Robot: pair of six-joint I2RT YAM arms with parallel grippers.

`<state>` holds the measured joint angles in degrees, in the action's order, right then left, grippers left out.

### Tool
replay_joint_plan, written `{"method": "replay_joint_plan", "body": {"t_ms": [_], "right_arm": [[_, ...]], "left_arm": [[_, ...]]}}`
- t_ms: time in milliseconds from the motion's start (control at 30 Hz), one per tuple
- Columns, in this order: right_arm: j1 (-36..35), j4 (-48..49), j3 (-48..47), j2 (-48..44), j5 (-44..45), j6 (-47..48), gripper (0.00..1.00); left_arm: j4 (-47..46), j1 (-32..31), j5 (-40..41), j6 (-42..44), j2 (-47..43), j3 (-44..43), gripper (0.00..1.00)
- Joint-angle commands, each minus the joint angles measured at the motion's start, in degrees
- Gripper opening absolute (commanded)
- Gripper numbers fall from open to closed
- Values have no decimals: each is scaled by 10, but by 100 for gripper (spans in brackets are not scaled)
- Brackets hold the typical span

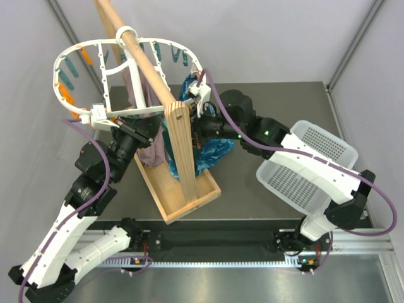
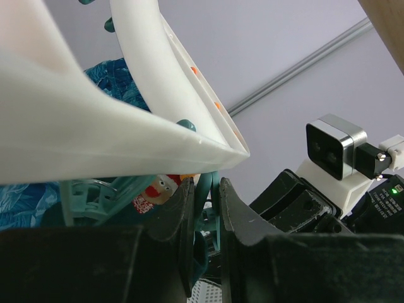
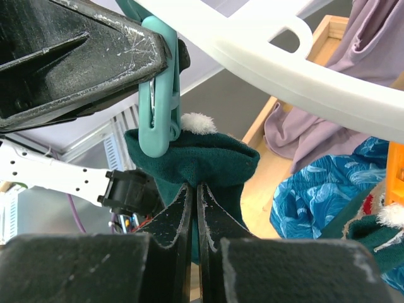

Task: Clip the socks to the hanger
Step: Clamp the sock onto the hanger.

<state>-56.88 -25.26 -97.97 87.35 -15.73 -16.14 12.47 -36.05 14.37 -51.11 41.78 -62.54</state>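
Note:
The white oval hanger (image 1: 68, 58) hangs from the pole by its hook; its frame also shows in the left wrist view (image 2: 95, 120) and the right wrist view (image 3: 303, 76). My left gripper (image 2: 206, 189) sits under the ring's near edge (image 1: 140, 128), shut on a teal peg (image 2: 219, 183). That peg (image 3: 158, 95) hangs down onto the top edge of a dark teal sock (image 3: 211, 161). My right gripper (image 3: 196, 189) is shut on this sock from below and holds it up at the peg; in the top view it is beside the wooden post (image 1: 199, 129). A second sock (image 3: 372, 230) lies lower right.
A long wooden pole (image 1: 145, 57) rests on an upright post (image 1: 180, 145) with a wooden base tray (image 1: 189, 202). Mauve cloth (image 1: 151, 151) and bright blue mottled cloth (image 1: 214, 151) hang there. A white perforated basket (image 1: 309, 164) lies at the right under my right arm.

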Motion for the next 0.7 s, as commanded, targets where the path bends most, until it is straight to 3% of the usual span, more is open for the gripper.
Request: {"method": "replay_joint_plan", "body": {"t_ms": [0,667], "right_arm": [[-12,21,-30,-10,-3,0,0],[-14,57,-25,-32,0,-10,0]], "left_arm": [[3,-2,-22,-9,4,4,0],[-2,-1,-28,-16,7,6,0]]}}
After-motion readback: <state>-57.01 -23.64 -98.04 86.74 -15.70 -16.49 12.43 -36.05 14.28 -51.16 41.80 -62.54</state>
